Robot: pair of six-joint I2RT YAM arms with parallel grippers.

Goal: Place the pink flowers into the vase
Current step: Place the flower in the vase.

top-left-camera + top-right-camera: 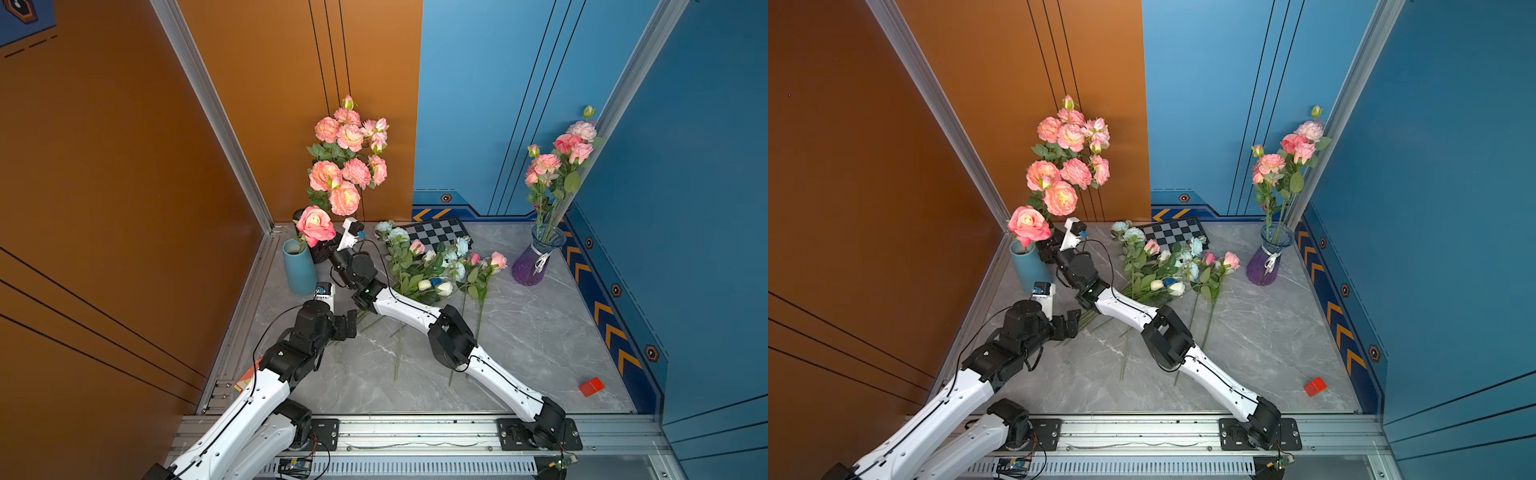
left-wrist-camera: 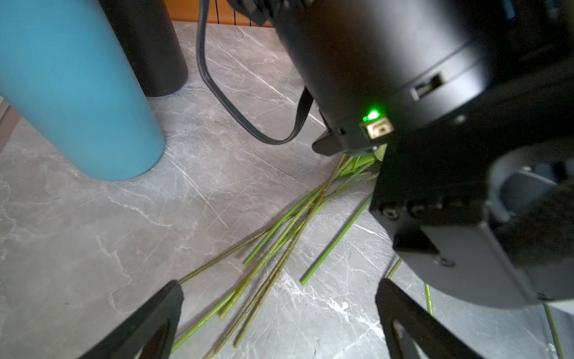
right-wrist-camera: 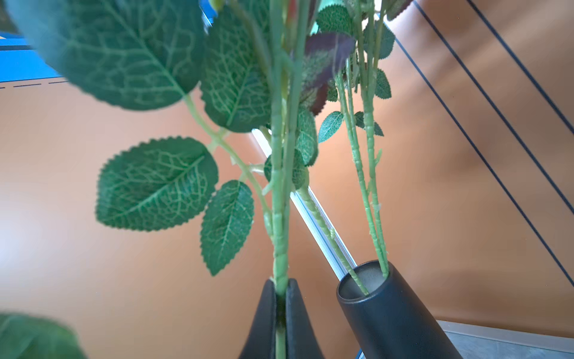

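My right gripper [image 3: 281,289] is mostly hiding in both top views behind a big pink rose [image 1: 316,226]. Only the right wrist view is showing its jaws, which are pressing together on a green leafy stem [image 3: 279,217]. That stem is running up out of the wrist picture, so I cannot tell which bloom is topping it. The big pink rose is sitting in the teal vase [image 1: 299,266], not on my stem.

The black vase [image 3: 391,310] is standing just beside my right gripper, apart from it, with thin stems in its mouth. A tall bunch of pink flowers [image 1: 347,158] is rising above this gripper.

My left gripper [image 2: 279,314] is showing only its fingertips [image 2: 155,317] in the left wrist view. They are standing wide apart and holding nothing, hovering over bare stem ends [image 2: 279,242] on the grey marble table [image 2: 93,233]. My right arm's black joint is blocking the blooms beyond.

More pink flowers [image 1: 498,260] are lying among white and pale blue ones past my right forearm. Others are standing in the purple glass vase [image 1: 536,262], well apart from both grippers.

My right arm is stretching low across the table, elbow bent, with its gripper tilting upward. My left arm is bending short, its gripper just beside the right forearm.
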